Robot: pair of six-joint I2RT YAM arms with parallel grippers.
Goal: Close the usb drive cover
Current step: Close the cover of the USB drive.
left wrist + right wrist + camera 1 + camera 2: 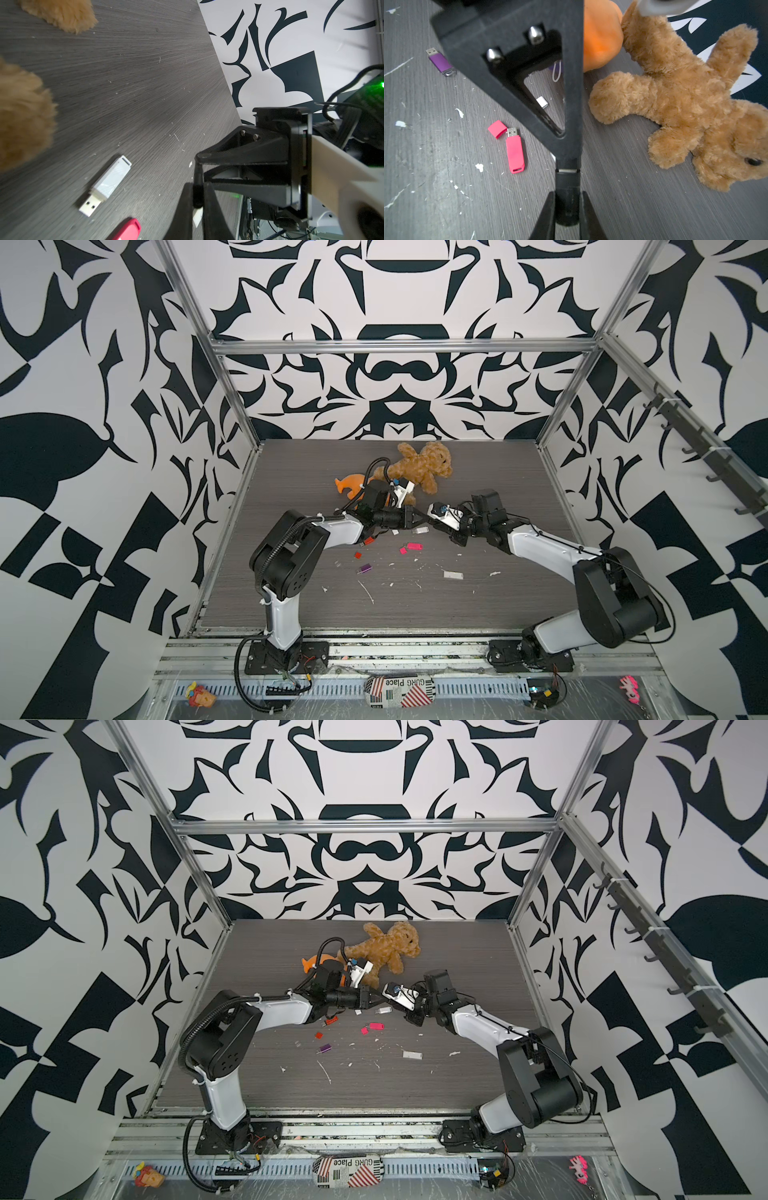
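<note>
Two claws are seen tip to tip above the surface [478, 489]: the left claw [423, 521] is pinched on the black cover [568, 165], the right claw [436, 526] on the black usb drive [566, 203]. A silver sliver of connector [567, 170] is seen between them, so closure is judged nearly done.

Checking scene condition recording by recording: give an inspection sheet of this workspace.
Surface: grey wood-grain table, flecked with white scraps.
Job's things: black USB drive, metallic strip showing at its cover joint; uncapped pink USB drive beside its pink cap; uncapped purple USB drive; uncapped white USB drive.
Clutter: brown plush teddy bear, orange fish-shaped toy.
Grippers: left gripper and right gripper shut on the black drive's opposite ends.
Cables: black corrugated hose looping at left base.
Surroundings: black-and-white patterned walls, aluminium frame.
</note>
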